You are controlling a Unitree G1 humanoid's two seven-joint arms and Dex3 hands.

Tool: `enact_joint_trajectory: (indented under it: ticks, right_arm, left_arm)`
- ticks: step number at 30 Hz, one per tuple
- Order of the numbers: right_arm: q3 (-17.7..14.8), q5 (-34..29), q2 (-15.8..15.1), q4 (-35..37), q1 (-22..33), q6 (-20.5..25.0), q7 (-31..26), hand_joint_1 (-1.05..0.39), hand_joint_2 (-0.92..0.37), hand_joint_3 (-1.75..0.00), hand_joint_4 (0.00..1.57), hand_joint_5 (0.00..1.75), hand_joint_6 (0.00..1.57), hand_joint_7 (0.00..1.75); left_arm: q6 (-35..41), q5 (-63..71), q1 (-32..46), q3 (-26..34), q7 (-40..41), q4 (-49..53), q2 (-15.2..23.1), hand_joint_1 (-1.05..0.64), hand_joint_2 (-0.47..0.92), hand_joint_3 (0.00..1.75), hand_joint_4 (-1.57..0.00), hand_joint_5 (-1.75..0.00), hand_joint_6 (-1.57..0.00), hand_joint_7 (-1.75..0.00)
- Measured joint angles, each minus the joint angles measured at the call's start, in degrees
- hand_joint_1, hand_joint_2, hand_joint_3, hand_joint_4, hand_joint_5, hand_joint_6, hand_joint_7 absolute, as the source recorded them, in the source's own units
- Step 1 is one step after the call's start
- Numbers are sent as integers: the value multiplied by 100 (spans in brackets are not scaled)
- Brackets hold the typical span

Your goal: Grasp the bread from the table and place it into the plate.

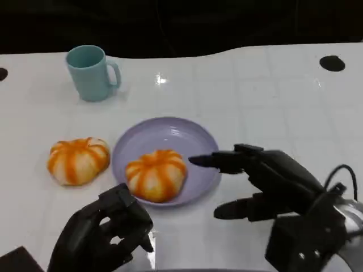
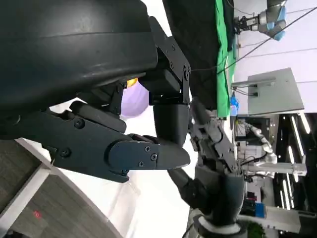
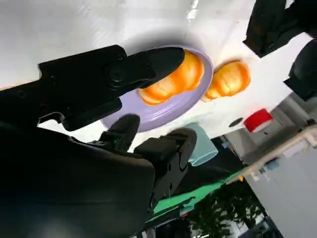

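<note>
With one bread (image 1: 155,175) already set in the plate (image 1: 195,139), the right robot hand (image 1: 266,178), fingers spread and empty, is best drawn clear sideways without nudging it, while the left robot hand (image 1: 102,235) is curled on nothing.

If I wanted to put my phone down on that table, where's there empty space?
The widest bare stretch of table is right of the cup and beyond the plate. The near edge is crowded: both buns, one on the plate and one left of it, plus the left hand and right hand.
</note>
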Motion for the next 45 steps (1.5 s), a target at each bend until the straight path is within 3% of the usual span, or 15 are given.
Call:
enact_joint_trajectory:
  ticks: [4,7,8,9,10,11,13,30,45]
  right_arm:
    - [-133,149,-2,-164,297,-141,-93,-24,-88,-8,74,139,64,107]
    - [-284,161,-4,-242,510,-217,-242,-22,-85,-14,78,152,71,119]
    - [-297,148,-10,-275,573,-243,-285,-22,-80,-24,79,154,72,120]
    - [-311,135,-16,-301,630,-304,-331,-21,-62,-58,79,156,74,121]
    - [-327,123,-27,-312,682,-382,-375,-21,-52,-77,79,157,74,122]
    - [-351,113,-42,-315,730,-450,-420,-21,-45,-89,79,159,75,123]
    - [-412,107,-81,-317,806,-538,-469,-23,-40,-98,79,160,75,124]
    - [-699,-224,-237,-855,1708,-626,-739,-19,-30,-104,80,162,75,125]
    - [-790,-482,-237,-514,1780,-967,-1271,-16,-24,-109,84,157,76,125]
  left_arm:
    - [25,-11,-5,8,0,0,3,-55,92,33,-65,-175,-58,-152]
    - [62,-11,-1,21,1,-1,4,-54,92,33,-65,-175,-58,-152]
    - [76,-11,-3,24,1,-1,4,-54,92,33,-65,-175,-58,-152]
    - [79,-11,-4,24,1,0,3,-54,92,33,-65,-175,-58,-152]
    - [80,-14,-5,25,1,0,2,-54,92,33,-65,-175,-58,-152]
    - [81,-14,-6,27,1,-1,2,-54,92,32,-65,-175,-58,-152]
    - [83,-14,-8,33,1,0,2,-54,92,32,-65,-175,-58,-152]
    - [94,-32,-69,87,0,25,3,-54,92,32,-64,-175,-58,-152]
    - [84,-24,-98,96,0,137,3,-55,92,32,-65,-175,-58,-152]
